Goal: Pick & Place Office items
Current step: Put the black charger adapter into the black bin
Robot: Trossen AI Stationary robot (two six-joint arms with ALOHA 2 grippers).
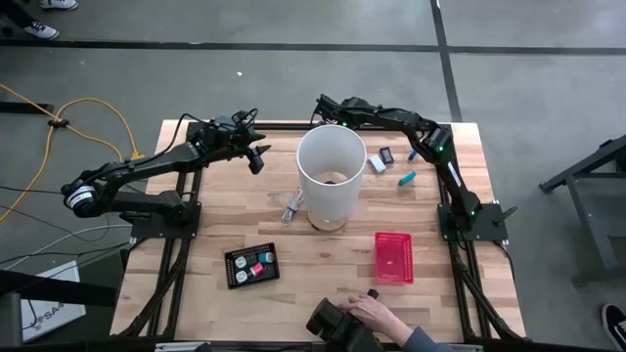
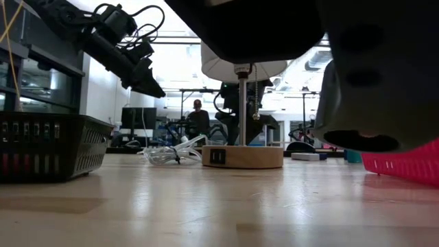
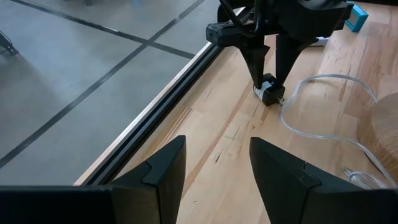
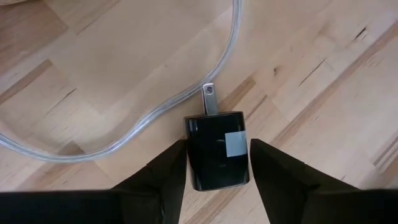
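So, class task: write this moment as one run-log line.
right gripper: shut on black plug, on table | left gripper: open, raised, empty | clear cord: beside plug

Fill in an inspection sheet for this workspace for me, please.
Surface: wooden table, no damage seen.
Job's things: black plug adapter in the right hand; white block and teal piece beside the white lamp; small pieces in the black tray.
Clutter: white lamp, red basket.
Hands: right hand shut on the adapter; left hand open, empty, left of the lamp.
Cables: clear cable by the lamp base; yellow cable on the floor.
Surroundings: a person's hand at the table's near edge.
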